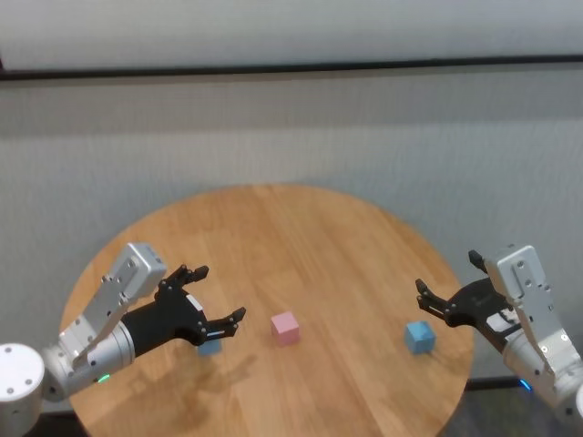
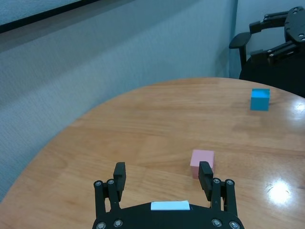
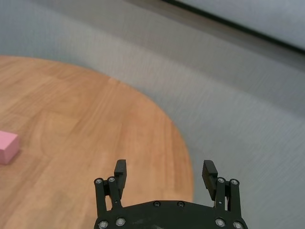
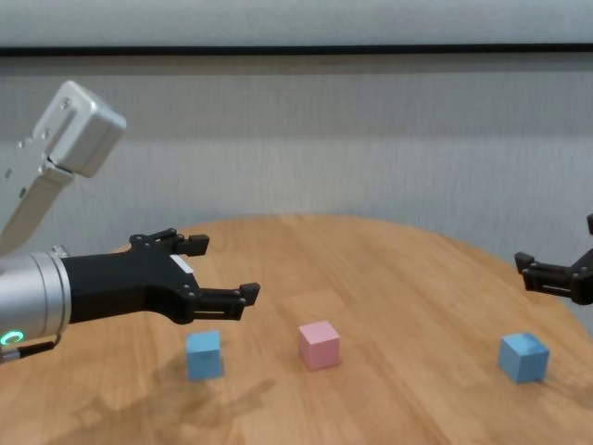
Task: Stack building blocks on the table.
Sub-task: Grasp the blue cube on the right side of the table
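My left gripper point(image 4: 220, 271) hovers wide open and empty above the nearest blue block point(image 4: 204, 354). The pink block point(image 4: 319, 345) sits just beyond on the table point(image 1: 301, 228) — a skewed descent could knock either. Farther right, my right gripper point(image 1: 446, 291), also spread and empty, waits near the other blue block point(image 1: 420, 337).

blue block point(image 1: 209, 346) half hidden under left end effector point(image 1: 219, 296)

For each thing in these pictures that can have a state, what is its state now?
left gripper: open, empty, above the left blue block.
right gripper: open, empty, at the table's right edge.
left blue block: flat on the table, apart, not stacked.
pink block: flat on the table, apart, not stacked.
right blue block: flat on the table, apart, not stacked.
table: bears three separate blocks.
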You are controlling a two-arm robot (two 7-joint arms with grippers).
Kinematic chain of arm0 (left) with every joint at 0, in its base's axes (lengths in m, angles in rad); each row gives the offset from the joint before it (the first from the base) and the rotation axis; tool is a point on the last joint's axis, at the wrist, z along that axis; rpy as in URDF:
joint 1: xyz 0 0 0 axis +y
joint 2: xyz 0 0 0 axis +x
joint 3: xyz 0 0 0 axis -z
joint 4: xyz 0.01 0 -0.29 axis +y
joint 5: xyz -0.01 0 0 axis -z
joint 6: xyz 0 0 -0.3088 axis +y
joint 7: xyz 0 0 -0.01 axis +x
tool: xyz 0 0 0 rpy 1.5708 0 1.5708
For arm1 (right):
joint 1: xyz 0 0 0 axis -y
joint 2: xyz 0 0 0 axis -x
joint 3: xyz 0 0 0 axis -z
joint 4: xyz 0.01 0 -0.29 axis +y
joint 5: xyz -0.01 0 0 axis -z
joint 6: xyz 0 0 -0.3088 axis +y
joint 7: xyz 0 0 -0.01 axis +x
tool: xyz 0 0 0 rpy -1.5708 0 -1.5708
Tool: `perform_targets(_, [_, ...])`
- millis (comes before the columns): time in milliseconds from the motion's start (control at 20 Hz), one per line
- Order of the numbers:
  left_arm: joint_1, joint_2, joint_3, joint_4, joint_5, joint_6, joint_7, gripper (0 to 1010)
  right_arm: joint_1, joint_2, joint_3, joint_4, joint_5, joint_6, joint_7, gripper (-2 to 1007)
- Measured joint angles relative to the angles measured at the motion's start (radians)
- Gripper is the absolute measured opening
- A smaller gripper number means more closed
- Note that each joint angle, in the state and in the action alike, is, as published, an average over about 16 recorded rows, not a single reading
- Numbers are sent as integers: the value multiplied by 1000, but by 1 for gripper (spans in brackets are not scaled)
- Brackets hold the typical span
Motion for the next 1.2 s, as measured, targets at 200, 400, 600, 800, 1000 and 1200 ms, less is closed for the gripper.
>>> perform_targets(200, [-1,-1,0,2,0,-1,0,1003,0,-28,9,3,21,43,9,1001])
perform_targets(400, [-2,-2,1,3,1,-1,0,1003,0,-57,22,7,40,85,8,1001])
perform_targets(600, [-3,-3,1,4,1,-2,0,1003,0,-84,34,7,51,119,1,1001])
perform_targets(800, [-3,-3,1,5,1,-2,0,1003,-5,-106,46,-6,57,148,-6,1001])
perform_targets(1000, [-3,-4,1,5,1,-2,0,1003,-18,-120,60,-27,62,172,-11,1001])
perform_targets(1200, [-4,-4,1,6,1,-3,0,1003,-39,-128,76,-59,66,199,-13,1001])
